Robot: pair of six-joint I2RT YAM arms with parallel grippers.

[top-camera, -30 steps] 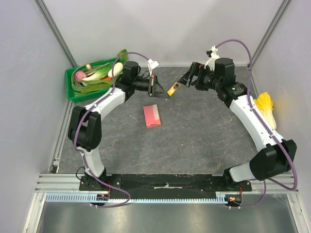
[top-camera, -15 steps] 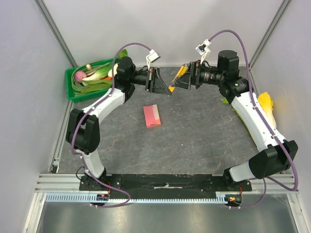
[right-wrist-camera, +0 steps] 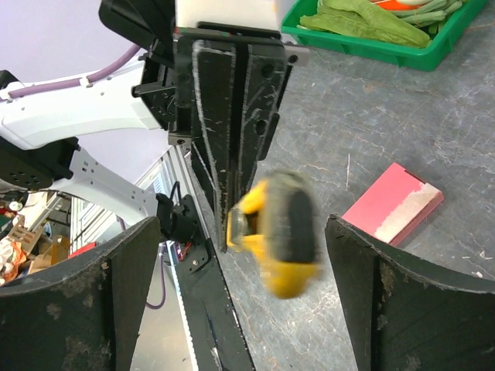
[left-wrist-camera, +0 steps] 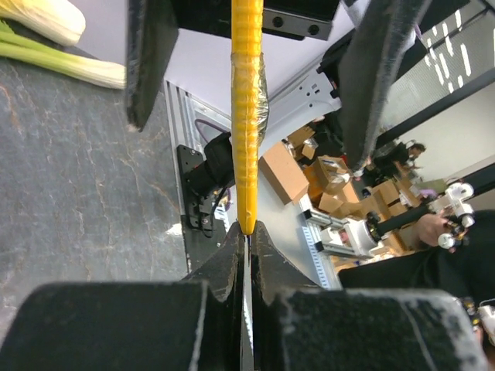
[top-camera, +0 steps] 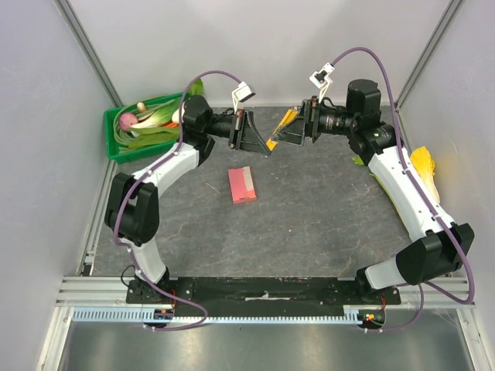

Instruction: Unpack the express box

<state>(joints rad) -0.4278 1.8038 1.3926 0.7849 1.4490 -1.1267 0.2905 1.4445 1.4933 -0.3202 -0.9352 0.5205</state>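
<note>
The express box [top-camera: 242, 185], flat and pink-red, lies on the dark table below both grippers; it also shows in the right wrist view [right-wrist-camera: 394, 202]. A yellow utility knife [top-camera: 280, 127] hangs in the air above the back of the table. My left gripper [top-camera: 267, 147] is shut on its thin end [left-wrist-camera: 246, 228]. The knife's yellow body [left-wrist-camera: 247, 116] points away from those fingers. My right gripper [right-wrist-camera: 241, 232] is open, its fingers [left-wrist-camera: 151, 62] on either side of the knife body [right-wrist-camera: 282, 232] without touching it. The knife looks blurred there.
A green crate [top-camera: 116, 147] with leeks and other vegetables stands at the back left, behind the left arm. A yellow leafy vegetable [top-camera: 424, 170] lies at the right wall beside the right arm. Side walls close in the table.
The right gripper swung level and moved left, so its open fingers now bracket the knife. The left gripper lifted the knife slightly toward it. The express box has not moved.
</note>
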